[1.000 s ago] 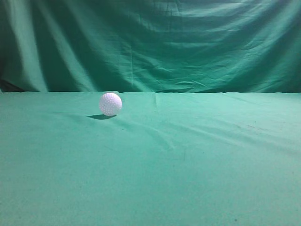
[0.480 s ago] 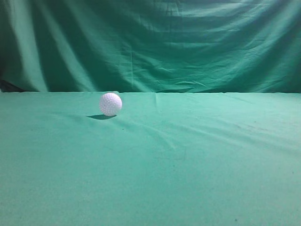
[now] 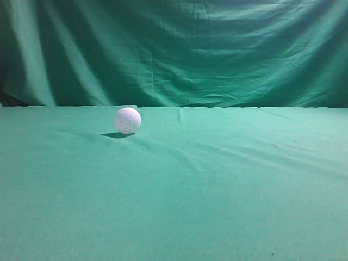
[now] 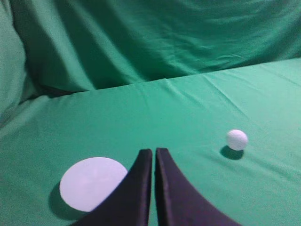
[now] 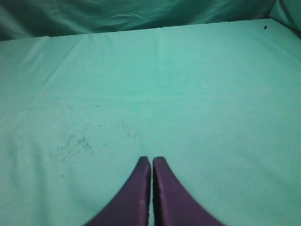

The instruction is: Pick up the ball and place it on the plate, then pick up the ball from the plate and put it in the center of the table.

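Note:
A white dimpled ball (image 3: 128, 120) rests on the green cloth at the back left of the table in the exterior view. It also shows in the left wrist view (image 4: 236, 139), to the right of and beyond my left gripper (image 4: 154, 150). A white round plate (image 4: 91, 182) lies flat just left of the left gripper's dark fingers, partly hidden by them. The left gripper is shut and empty. My right gripper (image 5: 151, 159) is shut and empty over bare cloth. Neither gripper nor the plate shows in the exterior view.
The green tablecloth (image 3: 217, 179) covers the whole table, with shallow creases across the middle. A green curtain (image 3: 179, 49) hangs behind the table's back edge. Small dark specks mark the cloth (image 5: 75, 143) ahead-left of the right gripper.

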